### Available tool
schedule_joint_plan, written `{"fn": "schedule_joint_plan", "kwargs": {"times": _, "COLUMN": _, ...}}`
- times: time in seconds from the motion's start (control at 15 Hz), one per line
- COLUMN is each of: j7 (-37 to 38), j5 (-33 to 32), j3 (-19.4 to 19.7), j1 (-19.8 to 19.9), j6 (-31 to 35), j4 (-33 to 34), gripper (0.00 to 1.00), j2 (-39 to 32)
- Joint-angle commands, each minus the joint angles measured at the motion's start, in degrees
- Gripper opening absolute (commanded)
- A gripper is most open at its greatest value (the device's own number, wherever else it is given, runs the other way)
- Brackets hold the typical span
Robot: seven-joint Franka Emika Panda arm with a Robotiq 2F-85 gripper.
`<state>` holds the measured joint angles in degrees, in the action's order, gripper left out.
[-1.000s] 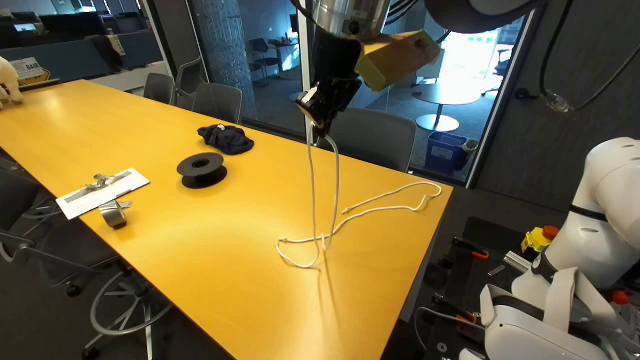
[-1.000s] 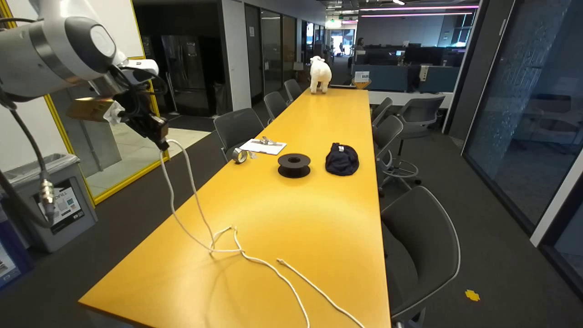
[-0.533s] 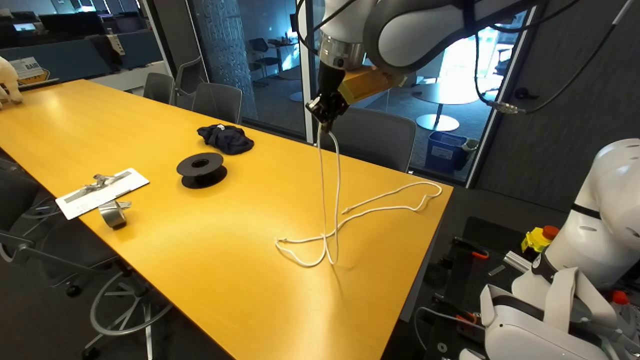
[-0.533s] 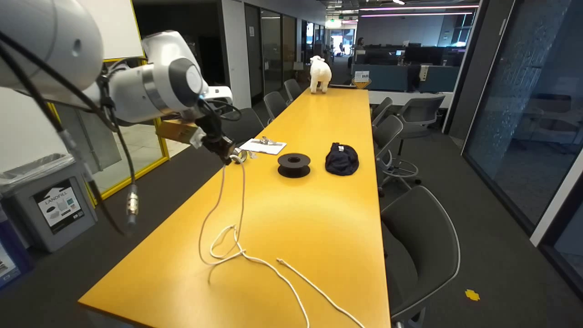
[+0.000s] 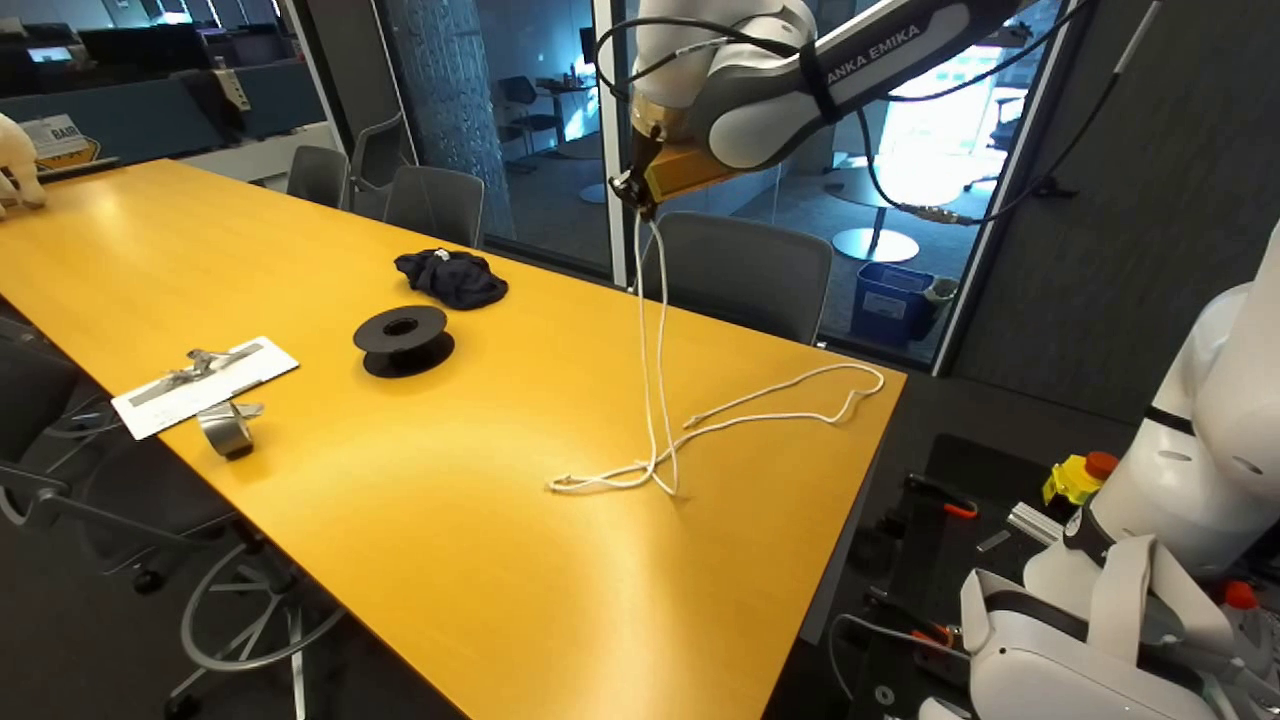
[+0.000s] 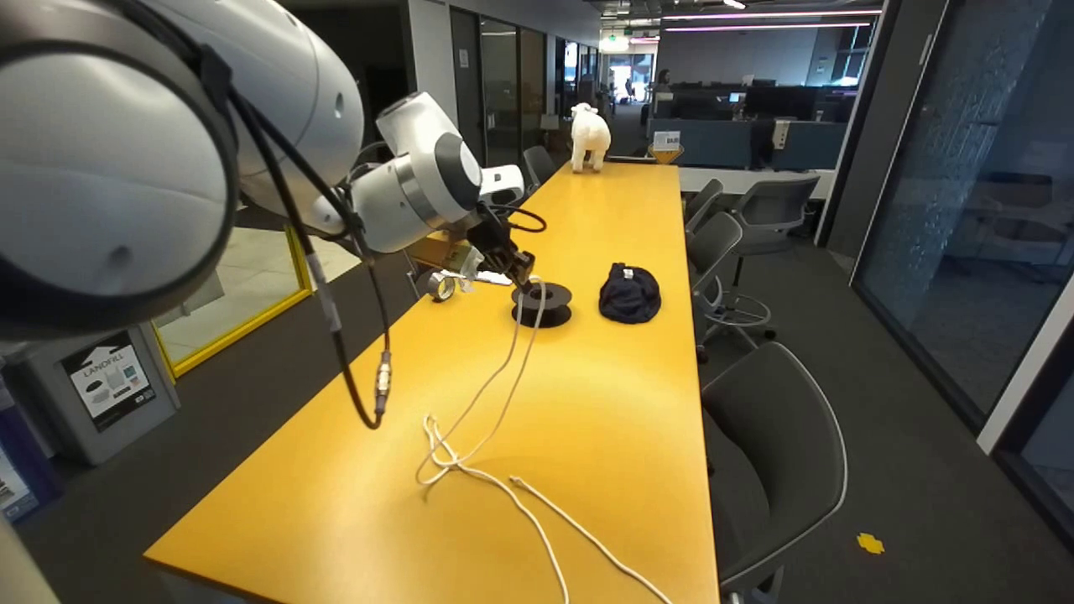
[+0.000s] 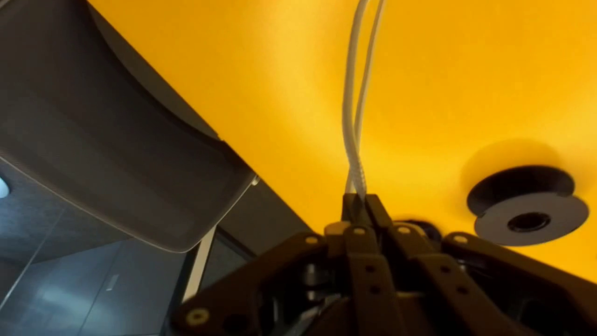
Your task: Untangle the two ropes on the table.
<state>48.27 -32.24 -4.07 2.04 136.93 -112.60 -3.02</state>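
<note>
My gripper [image 5: 647,212] is shut on a pale rope high above the yellow table [image 5: 450,560]. In the wrist view its fingers pinch the rope [image 7: 348,107], and two strands run down from the fingertips, crossing near them. In an exterior view the gripper [image 6: 525,282] shows in front of the spool. The hanging strands meet the other pale rope [image 5: 770,416] on the table and cross it near the middle of the near end. That rope runs to the table corner and doubles back; it also shows in an exterior view [image 6: 587,534]. How the ropes wrap at the crossing is unclear.
A black spool [image 5: 403,340] and a dark cloth cap [image 5: 455,280] stand beyond the ropes. A white-grey strip [image 5: 205,385] and a tape roll [image 5: 226,430] lie by the long edge. A chair [image 5: 740,275] stands behind the hanging rope. An arm cable [image 6: 383,382] hangs low.
My gripper has moved toward the spool and away from the table's near end, still holding the rope. The hanging strands swung with it, and the curved tail on the table was drawn straighter.
</note>
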Motion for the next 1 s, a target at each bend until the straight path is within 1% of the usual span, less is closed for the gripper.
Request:
{"fn": "schedule_joint_plan", "kwargs": {"times": 0.0, "j7": 10.29, "j5": -3.79, "j3": 3.42, "j1": -1.62, "j6": 1.51, "j4": 9.23, "gripper": 0.01, "j2": -6.55}}
{"fn": "schedule_joint_plan", "kwargs": {"times": 0.47, "j7": 24.29, "j5": -1.91, "j3": 9.6, "j1": -2.81, "j6": 4.61, "j4": 20.38, "gripper": 0.01, "j2": -14.2}}
{"fn": "schedule_joint_plan", "kwargs": {"times": 0.67, "j7": 31.9, "j5": -4.08, "j3": 12.82, "j1": -3.89, "j6": 6.41, "j4": 23.99, "gripper": 0.01, "j2": -16.39}}
{"fn": "schedule_joint_plan", "kwargs": {"times": 0.93, "j7": 41.11, "j5": -8.26, "j3": 17.04, "j1": -4.89, "j6": 8.38, "j4": 27.15, "gripper": 0.01, "j2": -18.85}}
